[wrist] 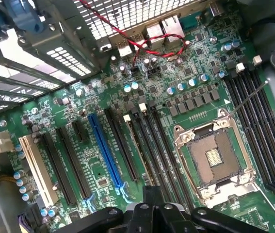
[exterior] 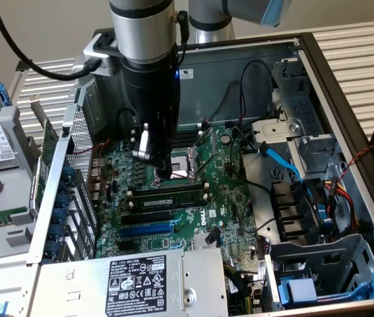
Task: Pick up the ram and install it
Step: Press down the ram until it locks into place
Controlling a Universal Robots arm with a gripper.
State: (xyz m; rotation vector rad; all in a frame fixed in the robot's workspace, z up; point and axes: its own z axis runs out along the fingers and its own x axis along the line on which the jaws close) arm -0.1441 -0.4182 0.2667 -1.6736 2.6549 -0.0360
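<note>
Open computer case (exterior: 345, 125) on counter, green motherboard (exterior: 193, 211) inside, gripper (exterior: 162, 173) low over silver processor socket (exterior: 180, 173). Ram (exterior: 167, 195) seated in black memory slot just beside socket, exterior view. Blue slot (exterior: 146, 230) further toward power supply (exterior: 127, 284); its label (exterior: 137, 286) too small to read. "DELL" logo (exterior: 216, 210) on board. Wrist view shows socket (wrist: 214, 159) open, blue slot (wrist: 106, 151), red wire (wrist: 142, 41) near ports, gripper (wrist: 152, 204) fingers at bottom edge. Jaws: closed together.
</note>
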